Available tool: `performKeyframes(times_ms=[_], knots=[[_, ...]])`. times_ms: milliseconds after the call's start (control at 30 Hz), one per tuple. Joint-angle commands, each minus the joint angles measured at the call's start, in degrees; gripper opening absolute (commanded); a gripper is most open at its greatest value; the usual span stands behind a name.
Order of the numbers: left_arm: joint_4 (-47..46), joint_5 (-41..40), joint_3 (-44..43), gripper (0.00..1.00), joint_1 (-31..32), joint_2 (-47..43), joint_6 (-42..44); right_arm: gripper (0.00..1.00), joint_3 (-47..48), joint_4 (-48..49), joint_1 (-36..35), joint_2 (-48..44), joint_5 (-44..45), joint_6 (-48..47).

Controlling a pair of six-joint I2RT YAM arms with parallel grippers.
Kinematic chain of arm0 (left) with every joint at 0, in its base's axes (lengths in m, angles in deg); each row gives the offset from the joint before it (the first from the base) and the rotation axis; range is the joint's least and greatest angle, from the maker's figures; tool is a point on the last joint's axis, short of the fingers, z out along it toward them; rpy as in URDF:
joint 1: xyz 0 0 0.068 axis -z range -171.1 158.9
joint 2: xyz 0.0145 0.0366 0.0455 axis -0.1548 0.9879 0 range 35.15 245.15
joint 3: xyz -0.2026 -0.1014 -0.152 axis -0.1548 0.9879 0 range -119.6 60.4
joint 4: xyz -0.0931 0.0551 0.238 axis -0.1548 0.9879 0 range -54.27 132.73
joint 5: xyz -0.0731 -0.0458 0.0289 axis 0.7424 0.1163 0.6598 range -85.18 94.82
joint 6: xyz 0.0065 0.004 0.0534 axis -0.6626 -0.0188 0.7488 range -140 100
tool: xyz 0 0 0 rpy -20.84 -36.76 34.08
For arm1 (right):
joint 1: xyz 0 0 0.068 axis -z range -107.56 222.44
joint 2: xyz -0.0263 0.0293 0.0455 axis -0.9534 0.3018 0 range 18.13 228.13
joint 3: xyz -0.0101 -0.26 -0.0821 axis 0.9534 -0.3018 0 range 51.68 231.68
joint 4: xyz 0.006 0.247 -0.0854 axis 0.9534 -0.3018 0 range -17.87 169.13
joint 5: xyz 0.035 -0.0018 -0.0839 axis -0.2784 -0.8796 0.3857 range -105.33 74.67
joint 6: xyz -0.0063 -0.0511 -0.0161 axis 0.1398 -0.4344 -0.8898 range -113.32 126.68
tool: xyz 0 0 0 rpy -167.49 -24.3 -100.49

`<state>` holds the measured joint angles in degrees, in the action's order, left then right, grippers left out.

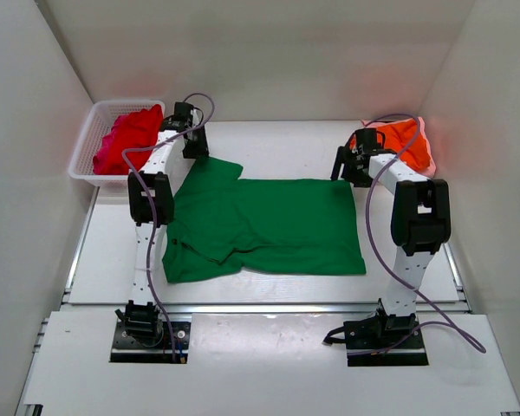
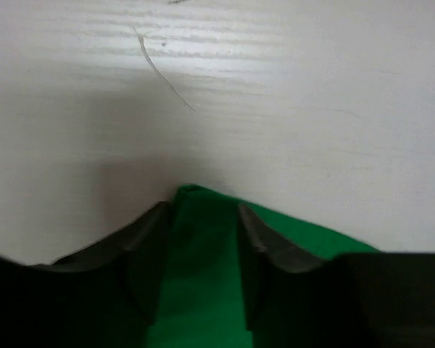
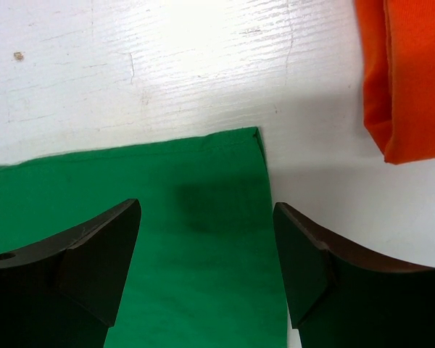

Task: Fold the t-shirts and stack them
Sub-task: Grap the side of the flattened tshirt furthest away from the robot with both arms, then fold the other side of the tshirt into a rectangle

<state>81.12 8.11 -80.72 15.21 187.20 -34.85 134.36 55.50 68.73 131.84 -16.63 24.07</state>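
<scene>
A bright green t-shirt (image 1: 269,225) lies spread flat in the middle of the table, one sleeve pointing to the far left. My left gripper (image 1: 196,149) is low over that sleeve's tip; in the left wrist view its fingers (image 2: 154,246) stand apart with the green tip (image 2: 196,217) between them, open. My right gripper (image 1: 347,172) hangs over the shirt's far right corner (image 3: 225,167), jaws wide open and not touching the cloth. A folded orange t-shirt (image 1: 407,140) (image 3: 413,72) lies just beyond it. Red and magenta t-shirts (image 1: 128,137) sit bunched in the basket.
A white lattice basket (image 1: 85,147) stands at the back left corner beside the left arm. White walls close in the table on three sides. Bare white tabletop (image 2: 275,94) shows beyond the green shirt's far edge.
</scene>
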Motion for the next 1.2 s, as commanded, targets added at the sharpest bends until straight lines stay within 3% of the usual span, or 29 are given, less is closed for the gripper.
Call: performKeyframes(times_ms=[0, 100, 167, 333, 400, 567, 700, 967, 1167], knots=[[6.1, 3.2, -0.5, 0.48, 0.6, -0.6, 2.1, 0.71, 2.1, 1.1, -0.2, 1.2, 0.9, -0.1], [5.0, 4.6, 3.1, 0.13, 0.8, -2.1, 2.4, 0.72, 3.7, 0.0, 0.2, 2.7, 1.0, 0.7], [4.4, 5.6, 4.9, 0.00, 0.7, -3.2, 1.8, 0.70, 4.9, -0.7, -0.1, 4.2, 1.1, 0.5], [4.4, 7.4, 6.6, 0.00, 0.1, -5.2, 1.4, 0.65, 8.5, -2.2, -0.6, 7.9, 5.7, 0.8], [4.9, 8.1, 6.1, 0.00, -0.3, -6.2, 1.5, 0.57, 10.0, -2.8, -0.3, 9.5, 5.3, 0.7], [4.4, 9.9, 7.5, 0.00, -1.3, -10.0, 0.3, 0.12, 11.0, -3.2, -0.3, 10.2, 4.0, -0.6], [2.5, 10.0, 11.4, 0.00, -1.9, -16.5, 0.9, 0.00, 9.8, -1.1, -0.2, 8.3, 3.4, -2.8], [-8.4, 12.1, 38.0, 0.00, -3.0, -36.8, 0.2, 0.00, 2.9, 6.1, 1.7, 2.1, -2.0, -6.3], [-7.2, 13.3, 48.4, 0.00, -1.9, -45.9, 0.6, 0.00, -2.2, 6.7, 1.8, -3.6, -5.3, -8.3]])
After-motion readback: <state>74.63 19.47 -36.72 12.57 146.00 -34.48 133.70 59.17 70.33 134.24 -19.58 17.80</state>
